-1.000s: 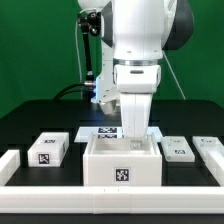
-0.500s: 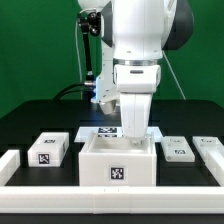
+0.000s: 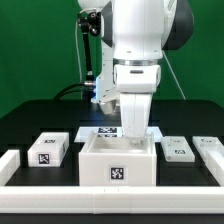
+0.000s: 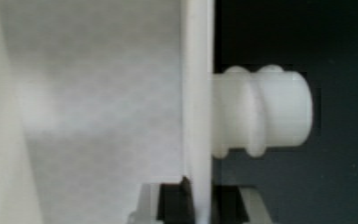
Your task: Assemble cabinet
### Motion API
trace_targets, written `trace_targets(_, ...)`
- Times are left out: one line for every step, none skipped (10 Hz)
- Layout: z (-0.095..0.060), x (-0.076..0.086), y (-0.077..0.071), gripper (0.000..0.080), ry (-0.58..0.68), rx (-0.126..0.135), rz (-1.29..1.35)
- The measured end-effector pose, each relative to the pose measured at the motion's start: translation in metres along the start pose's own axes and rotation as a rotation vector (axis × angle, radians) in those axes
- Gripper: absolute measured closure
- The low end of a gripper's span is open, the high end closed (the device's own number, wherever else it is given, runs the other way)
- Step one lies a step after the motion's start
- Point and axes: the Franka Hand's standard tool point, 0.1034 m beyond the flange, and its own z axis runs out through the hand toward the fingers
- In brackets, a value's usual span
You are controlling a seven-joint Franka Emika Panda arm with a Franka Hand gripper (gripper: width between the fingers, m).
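The cabinet (image 3: pixel 120 162) stands on the black desk (image 3: pixel 25 125) at front centre, directly below the arm; the gripper (image 3: pixel 133 136) reaches straight down into its open top, nearer the exterior view's right side. In the wrist view the fingers (image 4: pixel 231 204) sit on either side of a thin white wall's edge with no gap visible; they are judged clamped on that cabinet wall. A ridged white knob (image 4: pixel 265 110) projects from one face of the wall. The wall runs upright, in line with the gripper's approach; any coming lift or shift turns on this pinch holding. The cabinet is a white open-topped box with one black-and-white tag (image 3: pixel 121 173) on its near face.
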Motion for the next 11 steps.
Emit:
trace_targets(-0.002,0.001,0.011,0.0771,0.001,-0.009,-0.015)
trace_targets(-0.001,0.005,0.020,0.0771,0.005,-0.018,-0.020)
trace_targets(-0.001,0.011,0.024,0.0771,0.009,-0.024,-0.027)
trace_targets(-0.001,0.018,0.026,0.0771,0.015,-0.026,-0.034)
trace_targets(-0.001,0.025,0.026,0.0771,0.021,-0.030,-0.043)
trace_targets(-0.002,0.036,0.029,0.0771,0.029,-0.032,-0.047)
trace_targets(-0.003,0.046,0.035,0.0771,0.038,-0.038,-0.055)
trace_targets(-0.003,0.054,0.037,0.0771,0.043,-0.037,-0.058)
trace_targets(-0.002,0.066,0.037,0.0771,0.048,-0.026,-0.068)
trace_targets(-0.001,0.076,0.036,0.0771,0.052,-0.012,-0.083)
trace_targets(-0.002,0.083,0.036,0.0771,0.050,0.013,-0.090)
